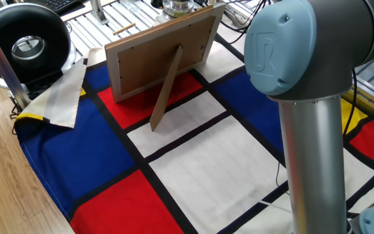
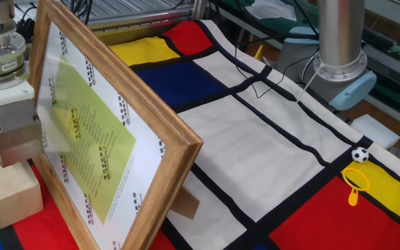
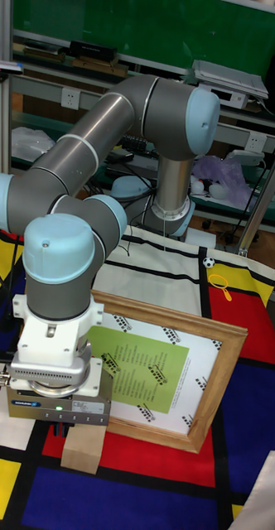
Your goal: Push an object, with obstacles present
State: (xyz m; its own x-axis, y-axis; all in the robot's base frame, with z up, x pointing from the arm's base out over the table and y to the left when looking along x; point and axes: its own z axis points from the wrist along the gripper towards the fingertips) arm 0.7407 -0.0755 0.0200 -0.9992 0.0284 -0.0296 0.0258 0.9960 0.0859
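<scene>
Item count: one oak-framed picture frame holding a green sheet (image 2: pixel 103 139); one pale wooden block (image 2: pixel 11 193); one small black-and-white ball (image 2: pixel 360 154); one yellow plastic magnifier shape (image 2: pixel 355 182).

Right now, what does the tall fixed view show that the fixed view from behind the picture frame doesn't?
Only the tall view shows the wooden block under the gripper, the frame's green sheet, and the toy soccer ball. Only the view from behind shows the frame's back stand and a black round device. Both show the picture frame and checkered cloth.
</scene>
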